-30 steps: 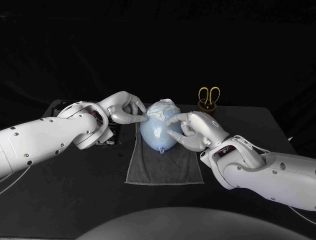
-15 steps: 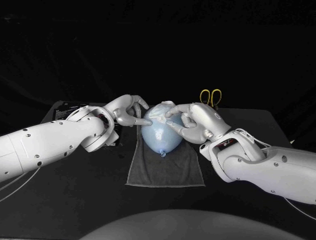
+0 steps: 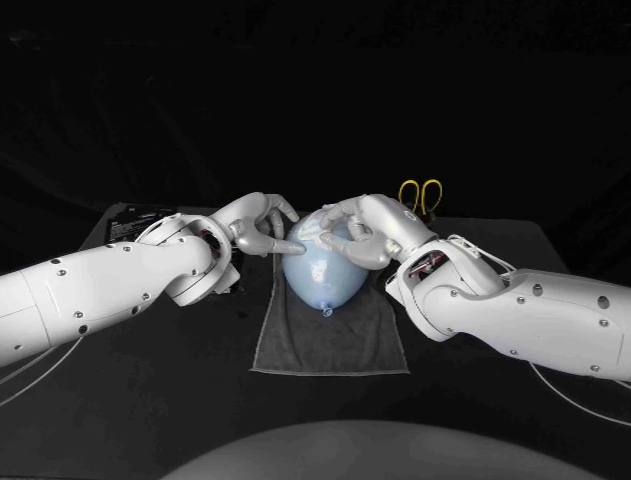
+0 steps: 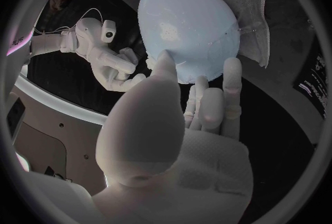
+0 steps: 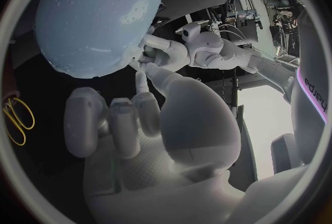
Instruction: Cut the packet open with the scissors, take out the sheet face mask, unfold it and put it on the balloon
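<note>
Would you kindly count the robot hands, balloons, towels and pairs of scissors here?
hands: 2 (left hand, right hand)
balloon: 1
towel: 1
scissors: 1 pair
total: 5

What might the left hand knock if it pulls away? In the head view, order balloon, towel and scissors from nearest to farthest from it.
1. Balloon: touched by the left hand, on the hand's inner side.
2. Towel: under the balloon, just in front of the hand.
3. Scissors: back right, beyond the right hand.
</note>
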Controlling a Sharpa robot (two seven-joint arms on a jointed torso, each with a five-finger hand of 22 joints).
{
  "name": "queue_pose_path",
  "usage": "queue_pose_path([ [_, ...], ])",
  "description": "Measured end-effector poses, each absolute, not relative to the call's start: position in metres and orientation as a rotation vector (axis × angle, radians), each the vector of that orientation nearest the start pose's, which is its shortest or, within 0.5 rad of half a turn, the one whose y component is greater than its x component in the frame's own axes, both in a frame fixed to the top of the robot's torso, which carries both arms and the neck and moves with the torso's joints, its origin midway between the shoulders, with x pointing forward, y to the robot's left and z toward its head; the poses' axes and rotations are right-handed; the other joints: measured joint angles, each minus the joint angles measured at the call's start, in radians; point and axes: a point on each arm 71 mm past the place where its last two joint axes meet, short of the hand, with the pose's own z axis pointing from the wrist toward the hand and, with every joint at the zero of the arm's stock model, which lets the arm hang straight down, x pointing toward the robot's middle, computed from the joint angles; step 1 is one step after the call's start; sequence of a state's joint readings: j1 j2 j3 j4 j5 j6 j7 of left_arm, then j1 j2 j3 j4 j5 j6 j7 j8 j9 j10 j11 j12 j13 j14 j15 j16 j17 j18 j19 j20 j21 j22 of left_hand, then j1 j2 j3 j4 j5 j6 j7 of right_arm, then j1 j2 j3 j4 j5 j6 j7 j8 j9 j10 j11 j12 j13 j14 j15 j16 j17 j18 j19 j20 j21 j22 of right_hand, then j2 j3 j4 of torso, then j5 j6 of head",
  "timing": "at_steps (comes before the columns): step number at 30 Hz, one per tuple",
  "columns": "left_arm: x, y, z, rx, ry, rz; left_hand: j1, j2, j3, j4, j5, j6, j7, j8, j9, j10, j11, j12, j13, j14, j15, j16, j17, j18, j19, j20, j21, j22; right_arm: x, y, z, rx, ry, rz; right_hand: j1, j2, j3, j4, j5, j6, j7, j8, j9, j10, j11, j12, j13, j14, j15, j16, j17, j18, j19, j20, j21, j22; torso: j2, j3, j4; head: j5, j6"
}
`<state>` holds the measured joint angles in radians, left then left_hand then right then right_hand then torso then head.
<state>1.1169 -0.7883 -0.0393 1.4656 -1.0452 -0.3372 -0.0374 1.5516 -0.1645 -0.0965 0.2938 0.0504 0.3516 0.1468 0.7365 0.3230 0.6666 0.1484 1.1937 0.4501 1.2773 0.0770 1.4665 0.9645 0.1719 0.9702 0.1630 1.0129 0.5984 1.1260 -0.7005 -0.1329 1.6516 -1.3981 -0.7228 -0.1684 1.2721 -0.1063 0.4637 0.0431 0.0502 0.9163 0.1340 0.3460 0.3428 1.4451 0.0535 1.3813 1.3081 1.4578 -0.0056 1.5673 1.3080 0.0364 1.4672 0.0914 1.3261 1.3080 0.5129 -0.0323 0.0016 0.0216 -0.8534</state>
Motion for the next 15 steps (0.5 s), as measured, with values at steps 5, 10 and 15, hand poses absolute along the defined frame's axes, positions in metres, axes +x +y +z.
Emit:
queue_pose_path([
  [5,0.4797,0.1909,-0.2304,-0.256,1.815,-0.879,0.0,0.0,0.0,0.0,0.0,0.0,0.0,0.009,0.002,0.0,0.0,0.006,-0.001,0.0,0.0,0.004,0.001,0.0,0.004,0.004,0.0,0.0,0.4303,-0.1029,-0.2156,0.025,1.53,0.875,0.0,0.0,0.0,0.0,0.0,0.0,0.0,0.0,0.0,0.0,0.0,0.0,0.0,0.0,0.0,0.0,0.0,0.0,0.0,0.0,0.0,0.0,0.0,-0.0005,0.0,0.001,-0.002],
  [10,0.4796,0.1902,-0.2306,-0.253,1.818,-0.878,0.005,0.005,0.0,0.0,0.0,0.0,0.0,0.014,0.002,0.0,0.0,0.006,-0.001,0.0,0.0,0.004,0.004,-0.001,0.004,0.004,0.0,0.0,0.4326,-0.1,-0.219,0.014,1.565,0.852,-0.004,-0.004,-0.004,0.004,0.0,0.0,0.0,0.0,0.0,0.0,0.0,0.0,0.0,0.0,0.0,-0.001,-0.001,0.0,0.0,0.0,0.0,-0.001,0.0,-0.0006,-0.0003,0.002,-0.003],
  [15,0.4795,0.1896,-0.2306,-0.252,1.82,-0.878,0.005,0.005,0.0,0.0,0.0,0.0,0.0,0.014,0.003,0.0,0.0,0.006,-0.002,0.0,0.0,0.004,0.005,-0.001,0.004,0.004,0.0,-0.001,0.4346,-0.0983,-0.2208,0.005,1.58,0.835,-0.004,-0.004,-0.004,0.004,0.0,0.0,0.0,-0.004,0.0,0.0,0.0,0.0,-0.001,0.0,0.0,-0.001,-0.001,0.0,-0.001,0.0,0.0,-0.001,0.0,-0.0006,-0.0004,0.003,-0.002],
])
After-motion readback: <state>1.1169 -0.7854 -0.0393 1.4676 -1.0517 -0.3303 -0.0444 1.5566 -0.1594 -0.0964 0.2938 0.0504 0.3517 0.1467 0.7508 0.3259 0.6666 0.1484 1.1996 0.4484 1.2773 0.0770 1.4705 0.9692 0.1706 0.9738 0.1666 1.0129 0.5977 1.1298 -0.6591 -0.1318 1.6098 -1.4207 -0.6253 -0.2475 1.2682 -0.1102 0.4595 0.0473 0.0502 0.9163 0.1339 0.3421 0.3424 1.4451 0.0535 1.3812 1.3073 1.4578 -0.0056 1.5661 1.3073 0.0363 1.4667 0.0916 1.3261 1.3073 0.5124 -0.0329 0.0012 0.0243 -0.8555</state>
